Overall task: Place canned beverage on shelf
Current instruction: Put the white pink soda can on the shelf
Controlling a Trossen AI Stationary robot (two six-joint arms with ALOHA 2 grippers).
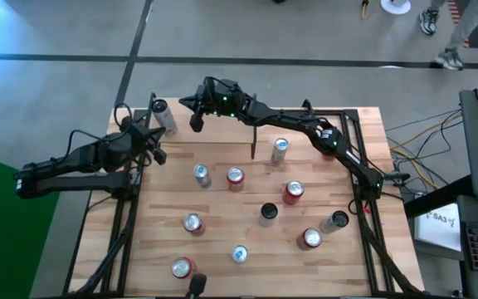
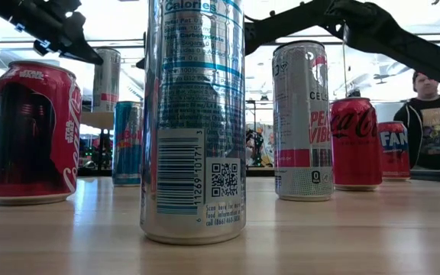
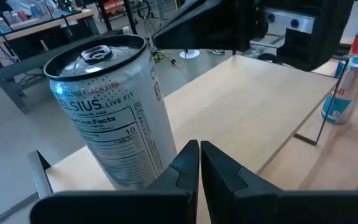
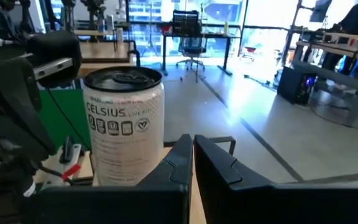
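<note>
The silver Celsius can (image 1: 163, 116) stands upright on the shelf (image 3: 241, 106), at its far left end. My left gripper (image 3: 199, 163) and right gripper (image 4: 191, 155) sit near it, fingers closed on nothing. I judge it rigid, slick, tippy; grasp mid-body.

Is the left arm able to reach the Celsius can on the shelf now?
Probably yes: the left gripper, fingers shut, sits just beside the Celsius can on the shelf, nothing between them. It must open first.

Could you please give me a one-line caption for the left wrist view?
Shut left gripper beside a silver Celsius can standing on the light wood shelf.
</note>
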